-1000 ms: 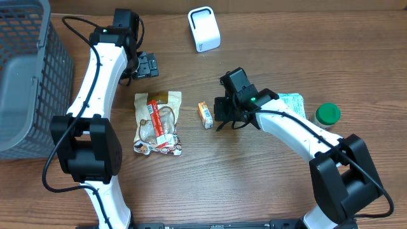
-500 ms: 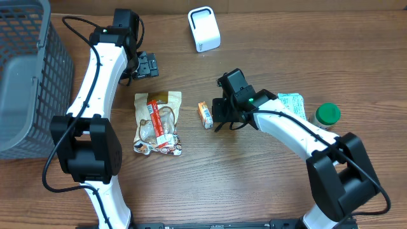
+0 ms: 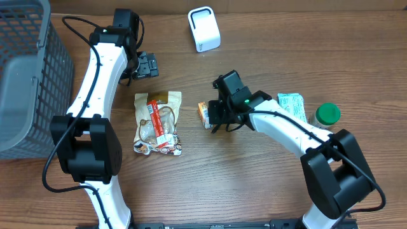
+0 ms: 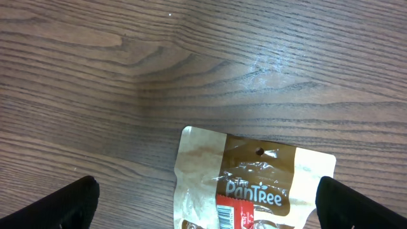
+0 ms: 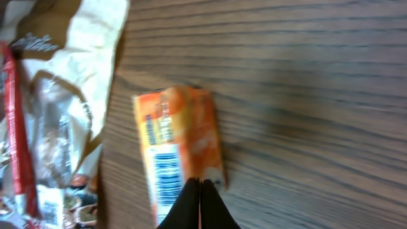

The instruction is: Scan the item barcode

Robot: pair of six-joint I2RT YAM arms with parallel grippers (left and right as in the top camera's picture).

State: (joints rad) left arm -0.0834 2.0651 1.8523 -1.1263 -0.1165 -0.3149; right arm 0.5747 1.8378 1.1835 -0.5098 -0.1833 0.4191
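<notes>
Wood-grain table [image 3: 267,191]; grey basket [image 3: 25,76] at edge; left hand [image 3: 147,65] wide, right hand [image 5: 200,197] pinched shut by orange box [image 5: 175,140]

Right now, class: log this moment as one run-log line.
left gripper: open, empty | right gripper: shut, tips at orange box | barcode: facing up | scanner: apart from box | scan: not yet done
</notes>
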